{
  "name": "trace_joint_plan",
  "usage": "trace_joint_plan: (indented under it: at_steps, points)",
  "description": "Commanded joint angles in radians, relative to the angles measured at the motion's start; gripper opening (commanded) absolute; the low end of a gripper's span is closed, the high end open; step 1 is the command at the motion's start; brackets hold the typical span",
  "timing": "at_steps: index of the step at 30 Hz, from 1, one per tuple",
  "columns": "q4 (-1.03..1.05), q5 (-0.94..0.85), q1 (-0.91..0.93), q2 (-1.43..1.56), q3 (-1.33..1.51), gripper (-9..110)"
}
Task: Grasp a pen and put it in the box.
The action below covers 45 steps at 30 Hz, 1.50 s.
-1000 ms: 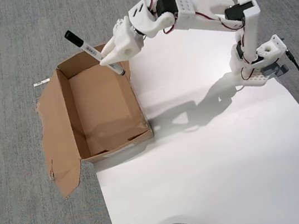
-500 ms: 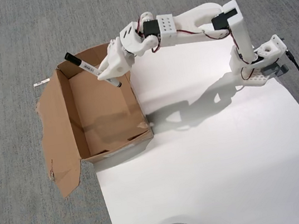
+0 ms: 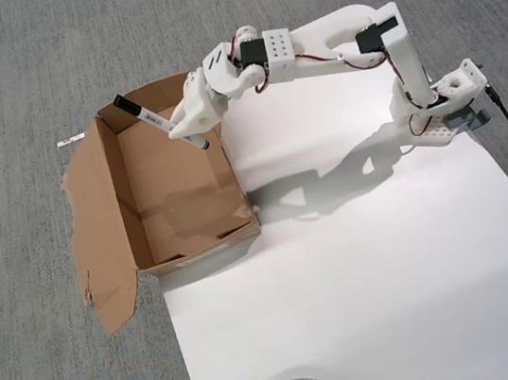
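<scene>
Here the pen (image 3: pixel 159 121) is seen pinched between the fingers of the tool (image 3: pixel 183 127), gripped toward its small-tipped end, so that most of the barrel and the black cap stick out up and to the left in the overhead view. It is held tilted over the far end of the box (image 3: pixel 107 233), with the cap above the back wall and the tip above the right-hand wall, near the corner.

Several risks can be judged from this. Because the pen is held far off its middle, it may swing or be flicked as the fingers are parted, and its capped end could land on the back wall rather than inside. Since that end seems to reach almost past the rim, a release from here might let the pen tip over the wall onto the grey carpet (image 3: pixel 7 74). The ragged flap (image 3: pixel 95 214) folded out to the left could also be struck if the arm is carried further that way. A lower descent could bring the tool against the right-hand wall, and the light cardboard may be pushed off the white surface (image 3: pixel 362 269). The pen hangs well above the box floor.
</scene>
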Motion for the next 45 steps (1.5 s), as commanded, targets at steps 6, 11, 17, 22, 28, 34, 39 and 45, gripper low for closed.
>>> trace_joint_plan:
  at_steps: [6, 11, 17, 22, 28, 34, 39, 45]
  points:
    - [0.002, 0.004, 0.001, -0.023, -0.012, 0]
    - [0.002, -0.008, -0.001, -0.015, 0.068, 0]
    - [0.002, -0.008, 0.004, -0.005, 0.133, 0]
    - [0.002, -0.008, 0.005, -0.005, 0.133, 0]
    - [0.002, -0.008, 0.005, -0.005, 0.134, 1]
    - [0.002, 0.002, 0.004, -0.005, 0.134, 9]
    - [0.0, 0.002, 0.004, -0.005, 0.13, 14]
    - [-0.002, 0.002, 0.004, -0.005, 0.116, 14]
